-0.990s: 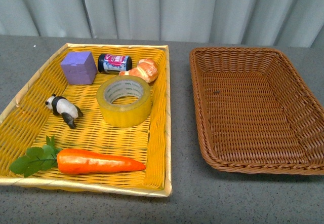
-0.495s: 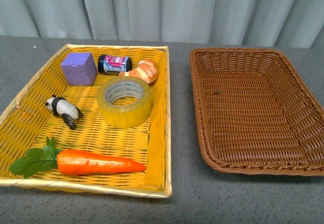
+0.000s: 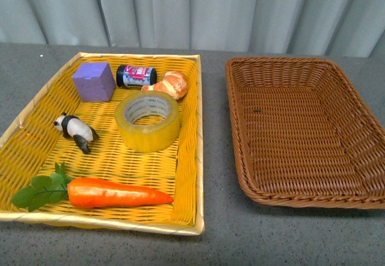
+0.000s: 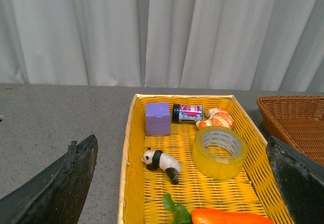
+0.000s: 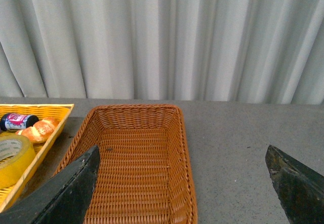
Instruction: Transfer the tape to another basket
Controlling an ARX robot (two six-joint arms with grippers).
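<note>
Left gripper (image 4: 180, 138): jaws spread wide, gripping nothing. Only the two dark fingers (image 4: 55, 183) show. Neither arm appears in the front view.

Ahead of these jaws lies the yellow tray (image 3: 187, 157) with six items.
- Panda (image 3: 75, 130): small, towards the tray's left side.
- Cube (image 3: 94, 80): purple, at the far end from the jaws.
- Carrot (image 3: 117, 192): lying along the near rim with its leaves to the left. It is the item closest to the jaws.
- Bottle (image 3: 136, 74): on its side at the far end, between the cube and the bread (image 3: 168, 84).
- Tape (image 3: 147, 120): lying flat in the tray, hole upward. It is ahead of the left jaws, nearer the finger on the basket side and well apart from both fingers. Its top face is open to view. The bread sits just beyond it; contact cannot be told. The panda and carrot lie apart from it.

Basket (image 3: 295, 133): on the table (image 3: 216, 176) beside the tray, with a strip of table between them. Its floor shows bare weave and one dark speck. It lies ahead of the right gripper (image 5: 182, 148), whose jaws are also spread wide and hold nothing.

Limits of view:
- The front view cuts off the basket's right rim.
- The left wrist view cuts off the carrot and shows only a corner of the basket.
- The right wrist view shows part of the tape, and one finger hides the basket's near corner.
- The bottle's label is unreadable.
- A curtain (image 3: 192, 7) closes the background.
</note>
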